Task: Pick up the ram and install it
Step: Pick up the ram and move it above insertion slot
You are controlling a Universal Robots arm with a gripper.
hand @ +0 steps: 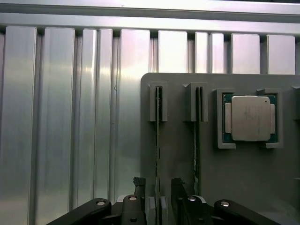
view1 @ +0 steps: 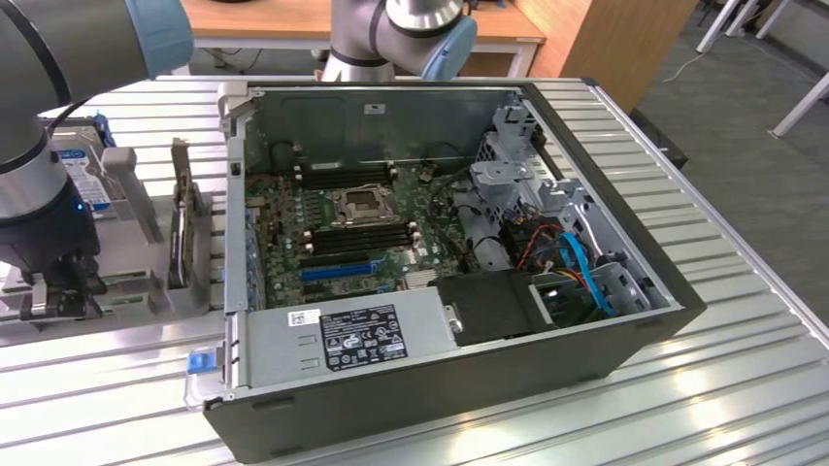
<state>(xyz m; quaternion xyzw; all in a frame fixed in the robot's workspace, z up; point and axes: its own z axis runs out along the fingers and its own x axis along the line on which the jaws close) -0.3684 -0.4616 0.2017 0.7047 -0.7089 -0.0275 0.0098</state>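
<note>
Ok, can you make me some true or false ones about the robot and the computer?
1. The computer case is open, its green board showing. True.
2. Two ram sticks stand on edge in the gray holder. True.
3. The tool is shut tight on one stick. False: it is open, with one finger on each side of a stick.
4. The silver processor chip sits inside the computer case. False: it lies in a pocket of the gray holder.
</note>
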